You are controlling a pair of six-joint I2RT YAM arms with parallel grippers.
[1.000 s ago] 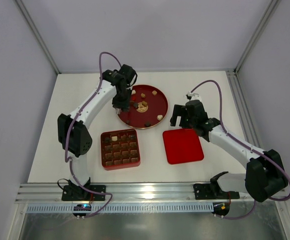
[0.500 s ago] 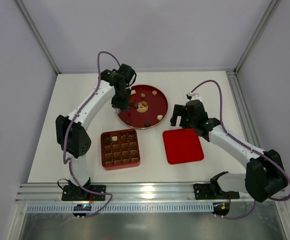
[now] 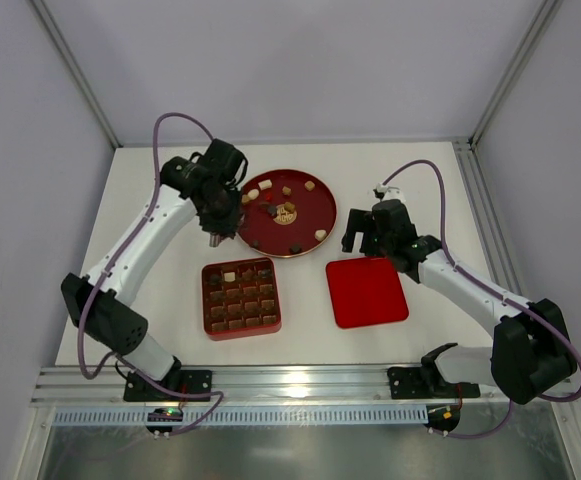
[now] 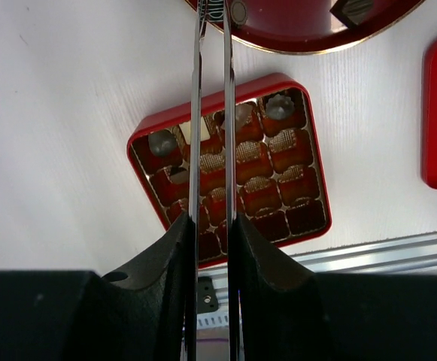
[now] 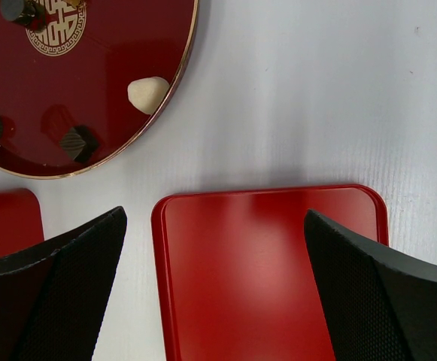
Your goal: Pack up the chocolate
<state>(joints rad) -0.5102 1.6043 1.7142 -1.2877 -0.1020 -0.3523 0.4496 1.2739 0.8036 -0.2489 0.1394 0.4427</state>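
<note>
My left gripper [image 4: 211,222] is shut on a pair of metal tweezers [image 4: 196,113]. In the top view it [image 3: 215,222] hangs just left of the round red plate [image 3: 332,205], above the far-left side of the red grid tray [image 3: 242,333]. A ridged tan piece [image 4: 214,9] shows between the tweezer tips, cut off by the frame edge. Several chocolate pieces fill tray [image 4: 320,180] cells. Loose chocolate lies on the plate, among it a white piece [image 5: 149,94] and a dark cube [image 5: 79,143]. My right gripper [image 5: 214,218] is open and empty.
The flat red lid [image 3: 367,291] lies right of the tray, and my right gripper [image 3: 366,245] hovers over the lid's [image 5: 271,278] far edge. Metal rails run along the table's near edge, and frame posts stand at the back corners.
The left arm has swung left and nearer, carrying the tweezers off the round plate to the tray's far-left side. The right arm has not moved.
</note>
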